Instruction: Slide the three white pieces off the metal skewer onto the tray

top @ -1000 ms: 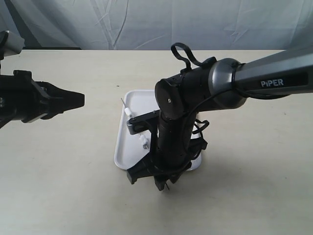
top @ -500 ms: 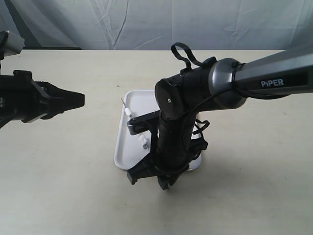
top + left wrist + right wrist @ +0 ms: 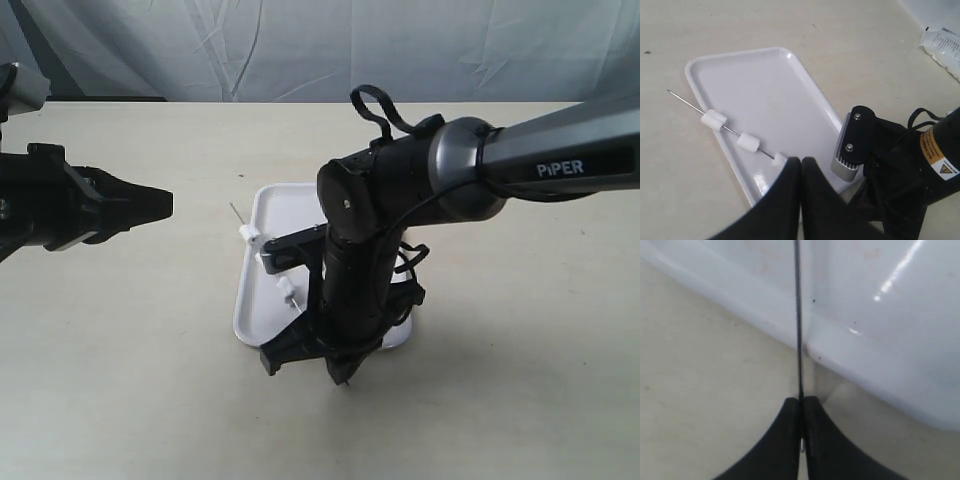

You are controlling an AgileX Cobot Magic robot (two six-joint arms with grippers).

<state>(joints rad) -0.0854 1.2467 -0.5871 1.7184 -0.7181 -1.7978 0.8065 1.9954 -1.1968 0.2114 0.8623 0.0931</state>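
**Skewer pinched at its bare end, three pieces yet to come off**

The right gripper's (image 3: 801, 405) fingers are pressed together on the very end of the skewer (image 3: 798, 315). From there the thin rod runs up across the tray's (image 3: 875, 300) rim. In the left wrist view it slants toward the upper left of the frame, and the three white pieces (image 3: 748, 142) are strung along it over the tray's edge, the outermost near the point. The left gripper (image 3: 801, 165) is closed on nothing, well apart at the left of the exterior view. The rod looks stiff, light and slick, and the pieces soft and easily crushed, so a light pinch just behind each should push it off. The right arm hides much of the tray, and the middle piece is partly covered.
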